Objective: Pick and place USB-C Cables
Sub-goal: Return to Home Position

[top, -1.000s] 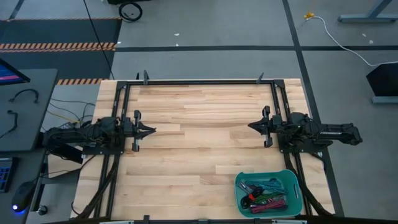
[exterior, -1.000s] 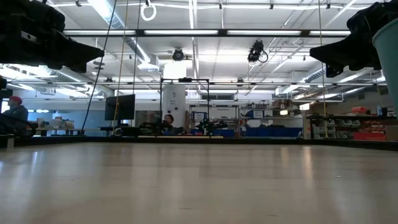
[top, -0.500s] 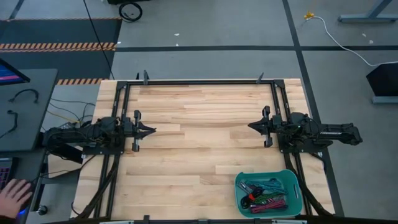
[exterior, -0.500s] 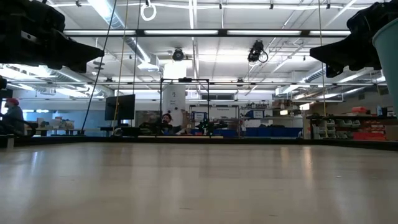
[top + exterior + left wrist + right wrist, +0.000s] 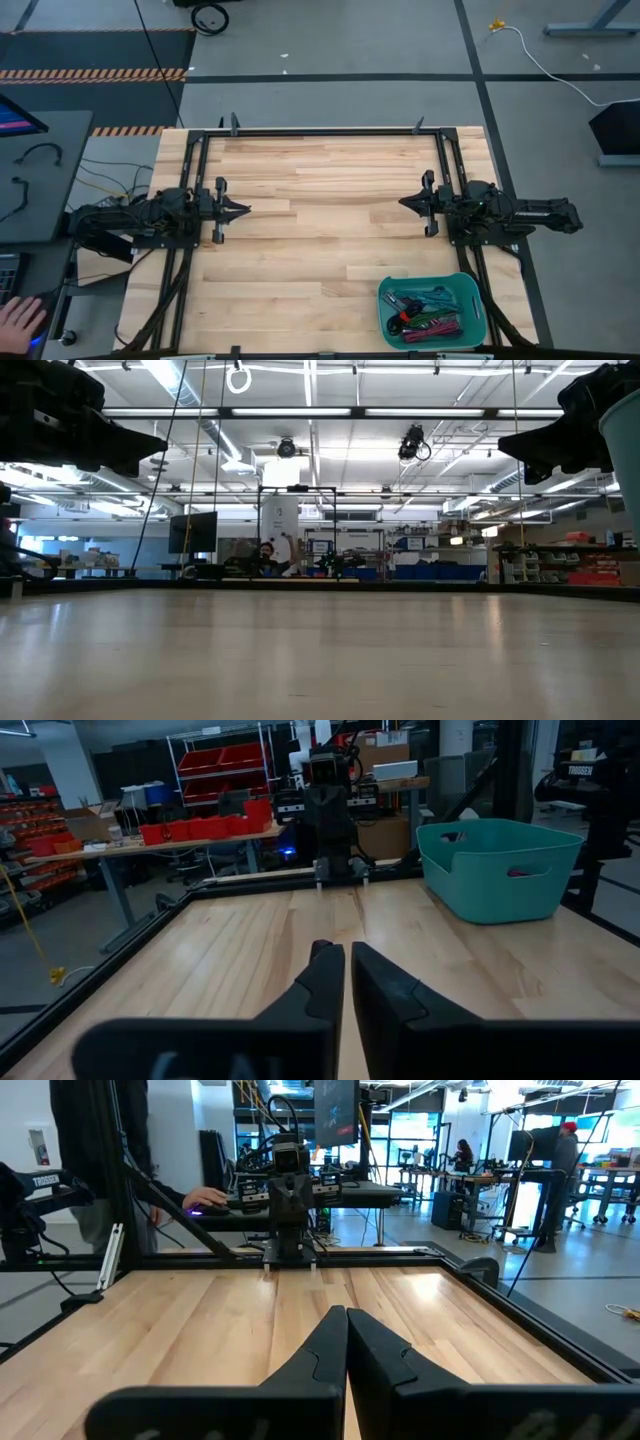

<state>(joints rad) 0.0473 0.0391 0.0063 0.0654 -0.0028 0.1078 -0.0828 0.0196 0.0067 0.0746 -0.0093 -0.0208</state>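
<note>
Several folded USB-C cables [image 5: 427, 312], magenta, red, green and grey among them, lie in a teal bin [image 5: 470, 297] at the table's near right corner. The bin also shows in the left wrist view [image 5: 497, 867]. My left gripper [image 5: 244, 210] is shut and empty at the table's left side, above the wood; its own view shows it too [image 5: 347, 956]. My right gripper [image 5: 404, 202] is shut and empty at the right side, far side of the bin, and shows in its own view [image 5: 346, 1320]. The two grippers point at each other.
A black frame [image 5: 320, 131] runs round the wooden table [image 5: 320, 230]. The wood between the two grippers is bare. A person's hand [image 5: 18, 322] rests on a side desk left of the table. People show in the room beyond.
Both arms have kept still. A person's hand has come into view on the side desk left of the table.
</note>
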